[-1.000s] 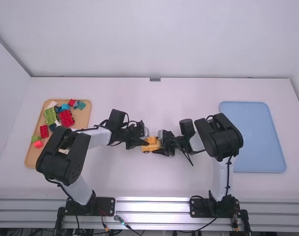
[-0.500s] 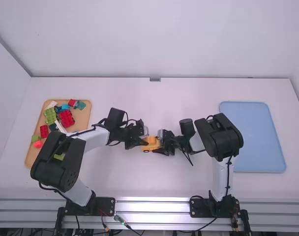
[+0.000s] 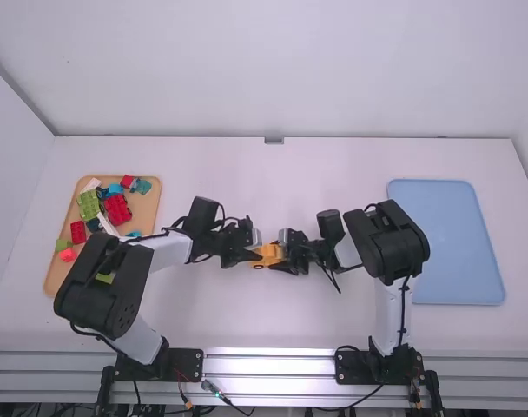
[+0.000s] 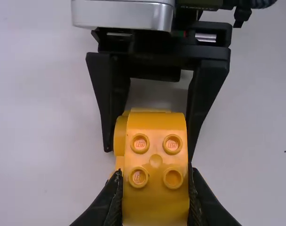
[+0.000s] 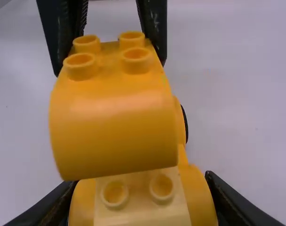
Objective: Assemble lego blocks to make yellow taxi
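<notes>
— Where is the yellow toy car body [image 3: 268, 260] seen from the high view?
— Between the two grippers, near the middle of the white table [image 3: 273, 321]. It is met from one side by the left gripper [image 3: 255, 254] and from the other by the right gripper [image 3: 282, 256].

— And what is added by the left wrist view?
— The top of a curved yellow plastic block with four round studs [image 4: 155, 162]. It is pinched between the two fingers of the left gripper [image 4: 155, 193].

— Is the other grip made out as well?
— Yes, in the right wrist view: the car body is clasped at its sides by the fingers of the right gripper [image 5: 140, 200]. Two studs [image 5: 115, 192] are revealed on it, close to the curved block, and a black wheel [image 5: 185, 123] is glimpsed at the side. Whether the block is fully seated cannot be told.

— What else is taken in from above?
— A tan tray of mixed coloured blocks [image 3: 148, 204], set on the left, and a flat light-blue tray [image 3: 446, 243], set on the right.
</notes>
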